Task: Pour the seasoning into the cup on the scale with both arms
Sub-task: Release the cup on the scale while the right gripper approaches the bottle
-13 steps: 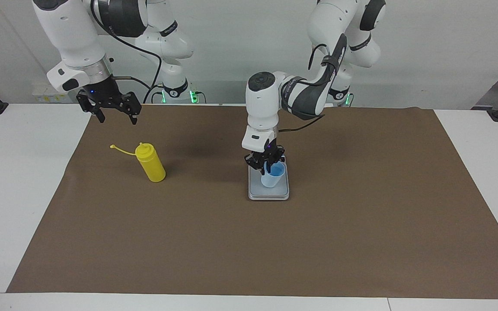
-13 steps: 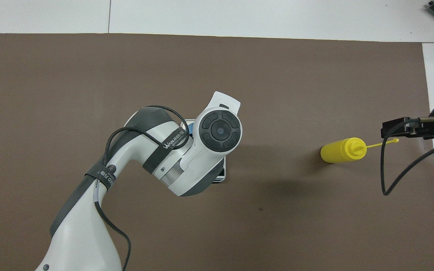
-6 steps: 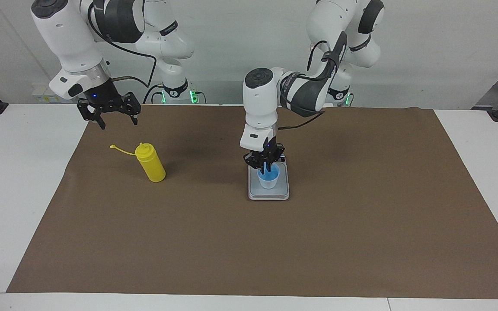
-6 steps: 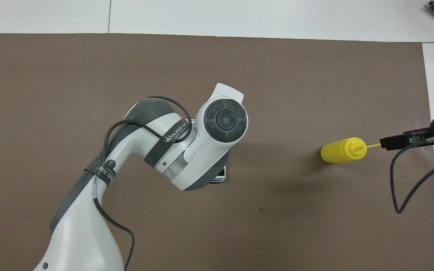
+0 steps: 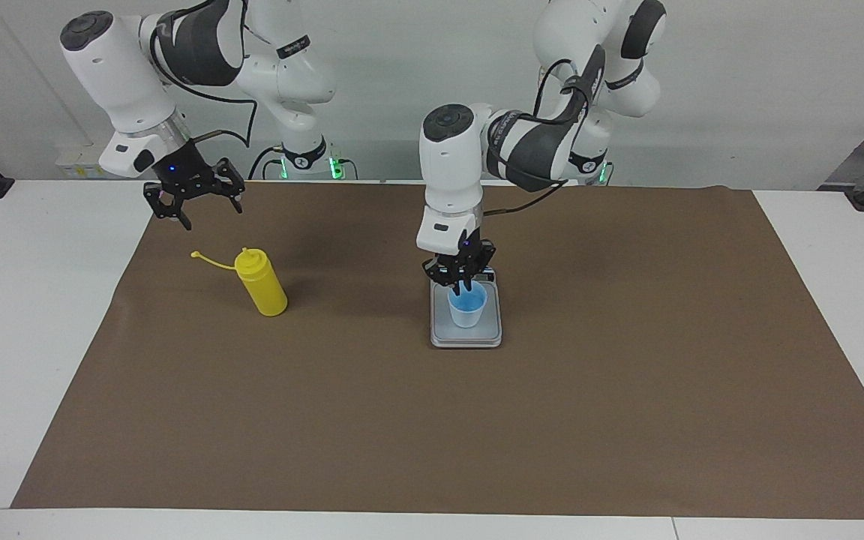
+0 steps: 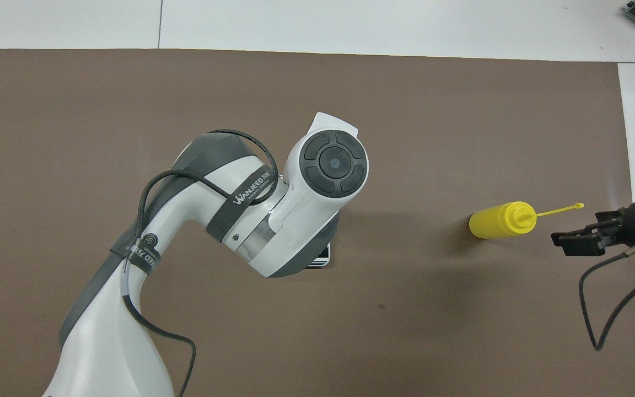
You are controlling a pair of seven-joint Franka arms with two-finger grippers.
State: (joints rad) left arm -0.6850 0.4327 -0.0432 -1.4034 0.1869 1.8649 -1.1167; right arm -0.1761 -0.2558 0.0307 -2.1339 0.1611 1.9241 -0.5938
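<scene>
The cup point(image 5: 467, 305) sits on the scale point(image 5: 466, 335), ready for weighing; the left gripper point(image 5: 463, 286), fingers nearly together, hangs at its rim, grip unclear. The right gripper point(image 5: 194, 196) hovers spread near the upright seasoning point(image 5: 260, 281), poised to take it.

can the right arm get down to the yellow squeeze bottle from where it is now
Probably yes. The right gripper hangs open above the brown mat, nothing lies between it and the yellow plastic squeeze bottle, and the left gripper is away at the scale.

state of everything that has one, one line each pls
yellow bottle: upright on the mat, cap off, hanging on its strap
cup: upright on the scale
scale: flat on the mat, carrying the cup
left gripper: part open at the cup's rim
right gripper: open, in the air near the bottle, holding nothing
</scene>
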